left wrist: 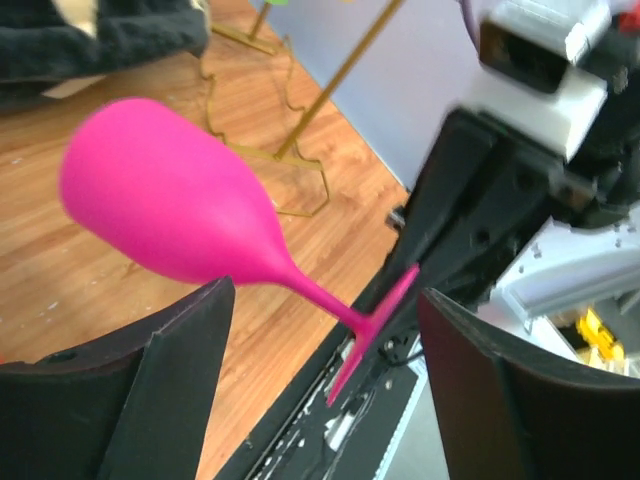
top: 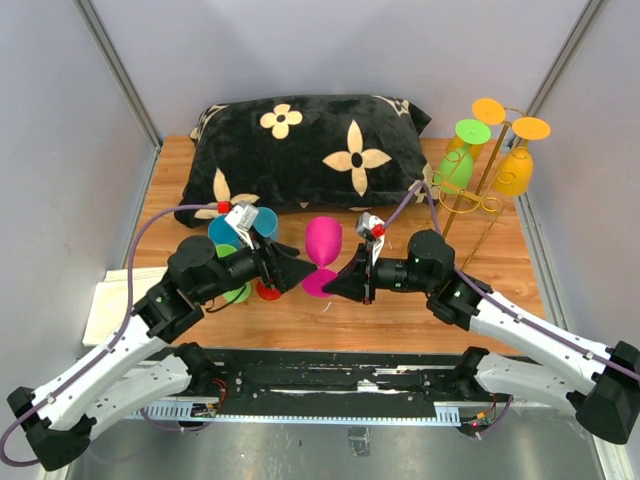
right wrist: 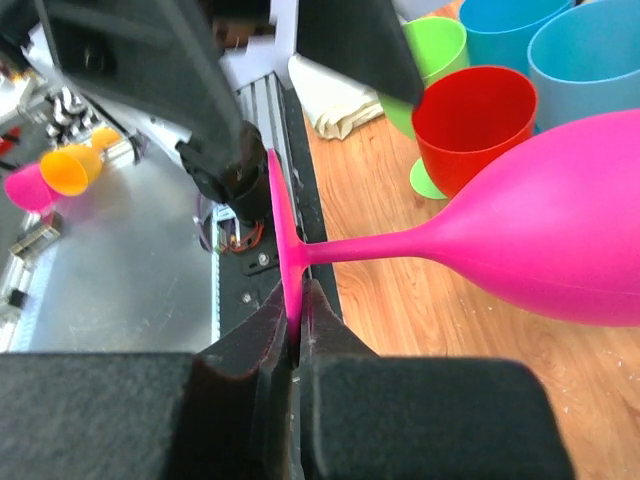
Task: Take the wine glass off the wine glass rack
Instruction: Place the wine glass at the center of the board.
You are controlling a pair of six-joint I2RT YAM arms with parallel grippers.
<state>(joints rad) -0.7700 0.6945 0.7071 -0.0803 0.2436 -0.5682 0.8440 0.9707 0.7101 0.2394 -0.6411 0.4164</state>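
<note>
The pink wine glass [top: 323,245] is off the wine glass rack [top: 487,175], well to its left; the right gripper [right wrist: 296,318] is clamped on the rim of the glass's foot; the left gripper [left wrist: 322,318] stands open just short of the stem. The glass is judged to be light, rigid, smooth plastic; the thin foot may pivot in the grip; the stem offers a firmer hold.

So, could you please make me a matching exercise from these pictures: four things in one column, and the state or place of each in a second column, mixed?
Things
1. pink wine glass
2. left claw
3. yellow wine glass
4. black pillow

States or places
A. open
B. hanging on the gold rack
C. at the back of the table
D. held by its foot in the right claw

Pairs: 1-D, 2-A, 3-B, 4-C
</note>
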